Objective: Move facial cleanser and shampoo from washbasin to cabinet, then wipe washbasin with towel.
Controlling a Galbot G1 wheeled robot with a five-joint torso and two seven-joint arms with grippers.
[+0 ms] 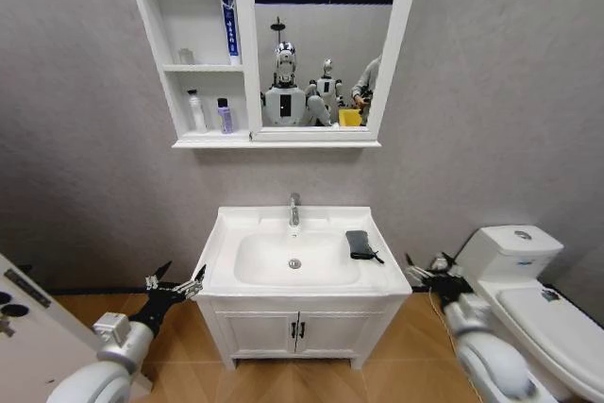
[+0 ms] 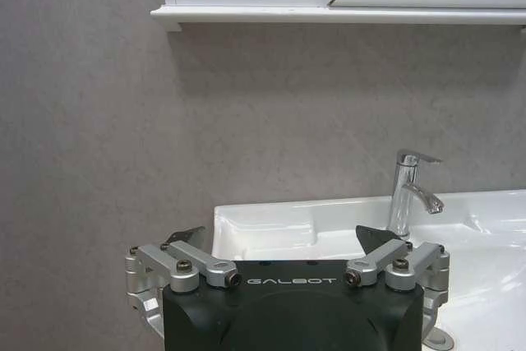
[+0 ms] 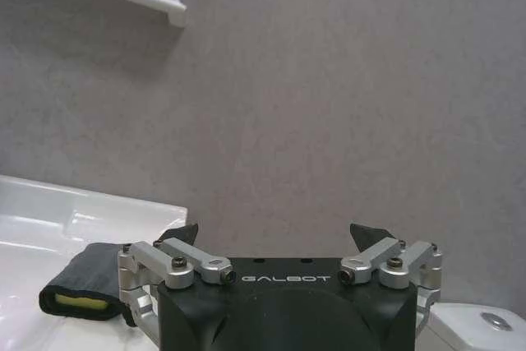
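Both arms sit low at the near edge of the scene, one on each side of the washbasin (image 1: 297,257). On the left, the left gripper (image 1: 176,282) hangs just off the basin's near left corner with its fingers spread apart and nothing between them; its wrist view looks across the white rim toward the chrome tap (image 2: 409,191). On the right, the right gripper (image 1: 425,269) hovers between the basin's right edge and the white toilet (image 1: 533,304), also released and empty. A small dark towel (image 1: 359,244) lies folded on the flat rim at the basin's right side, just right of the oval bowl; in the right wrist view it shows a yellowish inner layer at its folded end (image 3: 78,289). On the far wall hangs the cabinet (image 1: 193,49) with its mirror panel (image 1: 321,44) to the right. A white bottle (image 1: 195,110) and a smaller purple bottle (image 1: 225,116) stand side by side on the lowest shelf, and a tall blue-and-white tube (image 1: 229,27) stands upright on the shelf above. Below the basin is a low vanity (image 1: 297,330) with two doors.
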